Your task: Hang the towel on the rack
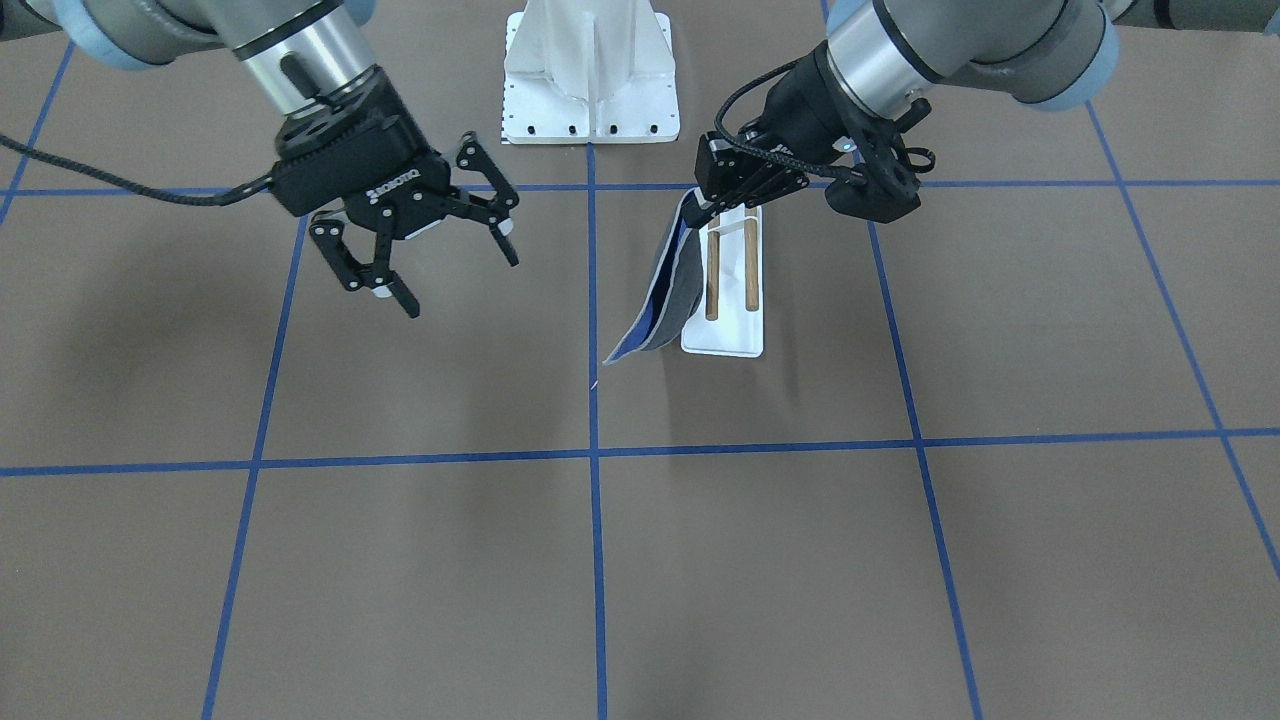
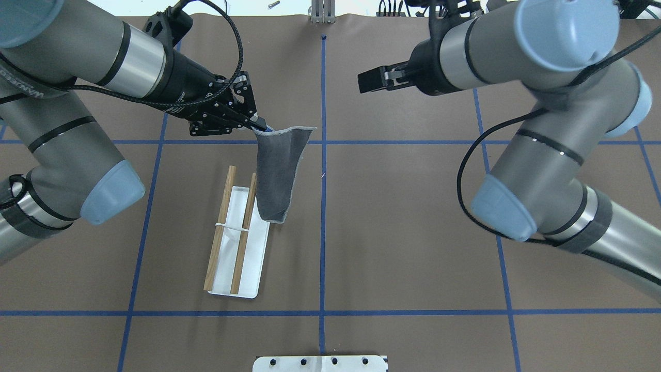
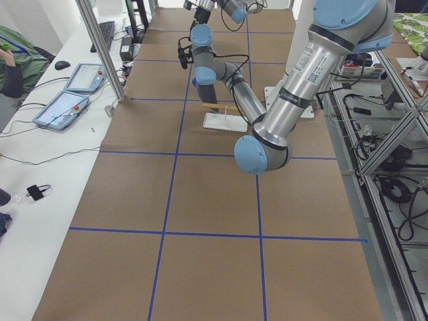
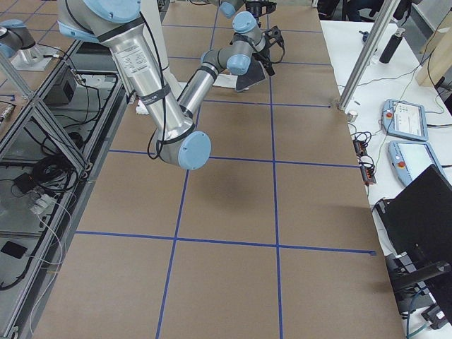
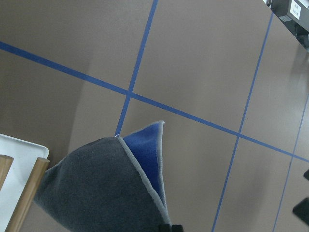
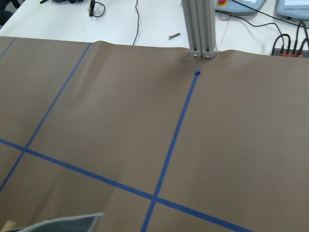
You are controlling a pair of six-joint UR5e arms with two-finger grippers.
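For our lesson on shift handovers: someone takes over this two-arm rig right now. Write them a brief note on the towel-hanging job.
Left gripper: jaws shut on the towel's top edge, lifted.
Right gripper: jaws open, empty, off to the side.
Rack: upright on the table; towel hangs beside it, over neither dowel.
Done: towel picked up.
Left: drape it over a dowel, release.

Brown table (image 2: 413,232), blue tape grid (image 2: 323,232); rack (image 2: 233,253), white pedestal (image 2: 320,364) standing.
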